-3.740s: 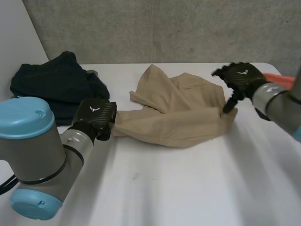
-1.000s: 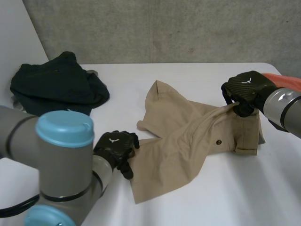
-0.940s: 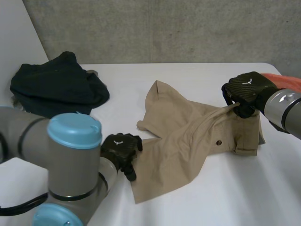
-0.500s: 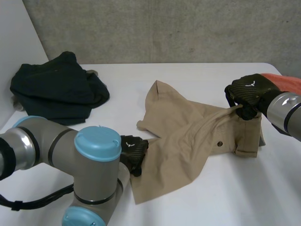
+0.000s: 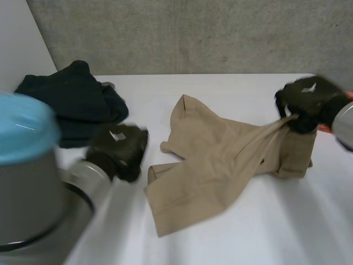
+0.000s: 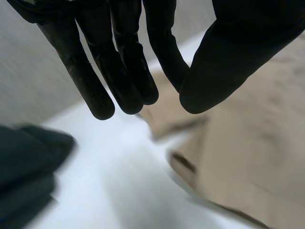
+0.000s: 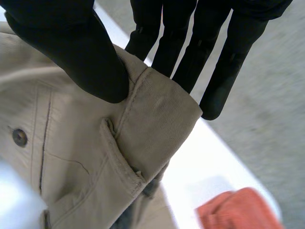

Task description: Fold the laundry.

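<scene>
Nearest in the head view is the left arm's light-blue cap (image 5: pixel 22 130), with the left hand (image 5: pixel 118 150) just beyond it, above the white counter (image 5: pixel 248 232) and beside the near left edge of the tan garment (image 5: pixel 215 165). From there the hand's back hides its fingers. The left wrist view settles it: the fingers (image 6: pixel 126 62) hang straight with the thumb apart from them, holding nothing, the bare counter under them and the tan cloth beside them.

The garment lies spread across the middle of the counter, one flap reaching toward the near edge and a ridge of cloth drawn up toward the right hand (image 5: pixel 306 102), which grips its far right end.

The right wrist view shows how: the thumb (image 7: pixel 71 52) presses the folded waistband against the fingers behind it, clamped on the cloth. That view also brings out a button (image 7: pixel 19 137) on the garment and an orange cloth (image 7: pixel 236 210) lying just past it on the counter.

Farther back at the left sits a dark heap of clothes (image 5: pixel 66 99), well apart from the tan garment, before a grey wall (image 5: pixel 193 33).
</scene>
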